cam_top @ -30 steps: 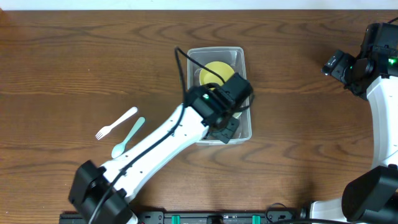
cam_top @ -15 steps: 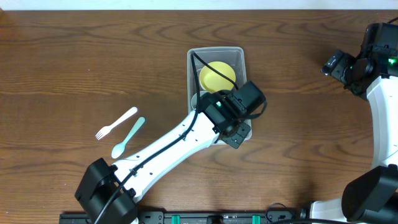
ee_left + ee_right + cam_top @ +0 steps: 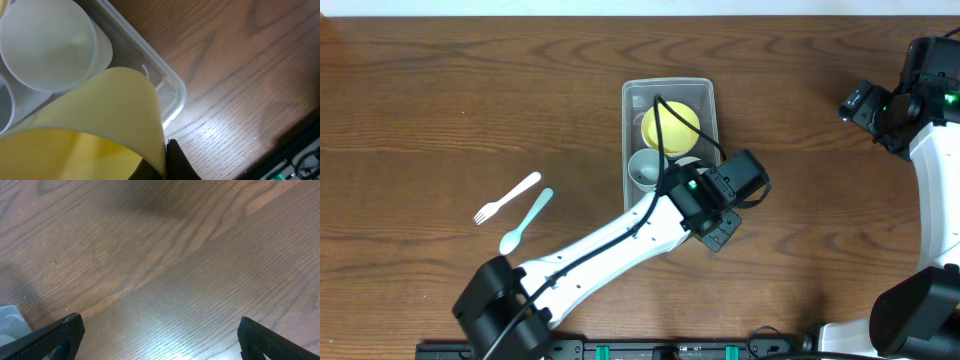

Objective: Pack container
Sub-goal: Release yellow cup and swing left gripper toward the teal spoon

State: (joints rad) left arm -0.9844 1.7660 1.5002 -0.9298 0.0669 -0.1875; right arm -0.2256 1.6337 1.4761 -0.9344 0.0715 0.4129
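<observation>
Grip comes first: my left pincer is pinched down to its narrowest, and in the wrist view the thin wall of a yellow piece, a bowl or cup by its curve, seems caught in it. One dark finger shows on each side of that wall, so I judge the piece held rather than merely near. A thin wall suits this kind of edge pinch. Overhead my own arm covers it, so I cannot confirm it there.

Just beyond the piece is the container, its rounded corner and rim showing, on the wooden table. Overhead it lies near the middle of the table. A white cup stands upright inside, close to the wall, and a yellow bowl fills the far end. Set side by side like that, they leave room near this corner, where I take my piece to belong.

Well apart to my left, a white fork and a mint spoon lie side by side on bare wood, not yet packed.

My right pincer hangs wide and empty at the table's right, out of the way.
</observation>
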